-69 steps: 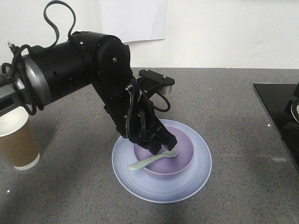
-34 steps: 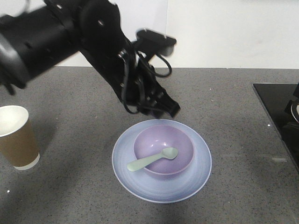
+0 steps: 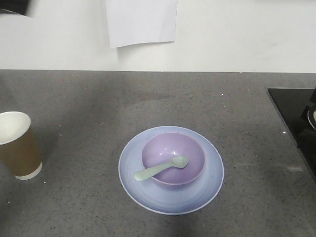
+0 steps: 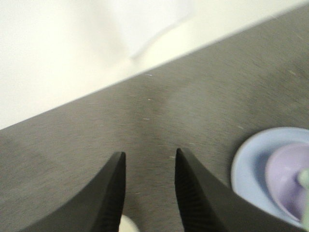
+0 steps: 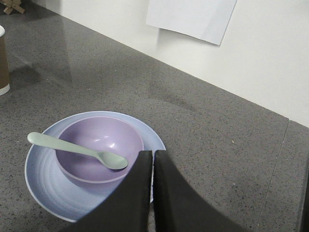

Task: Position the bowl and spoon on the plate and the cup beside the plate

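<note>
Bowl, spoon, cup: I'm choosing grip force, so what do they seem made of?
The bowl looks like smooth glossy plastic, with small light glints inside. The spoon looks like matte pale plastic, evenly colored. The cup looks like brown paper with a white interior and base band, so it is probably crushable.

Even, soft light; left wrist view motion-blurred; the other views sharp.

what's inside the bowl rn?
Only the spoon: scoop inside the bowl, handle out over its rim above the plate. The bowl floor under the scoop is hidden.
</note>
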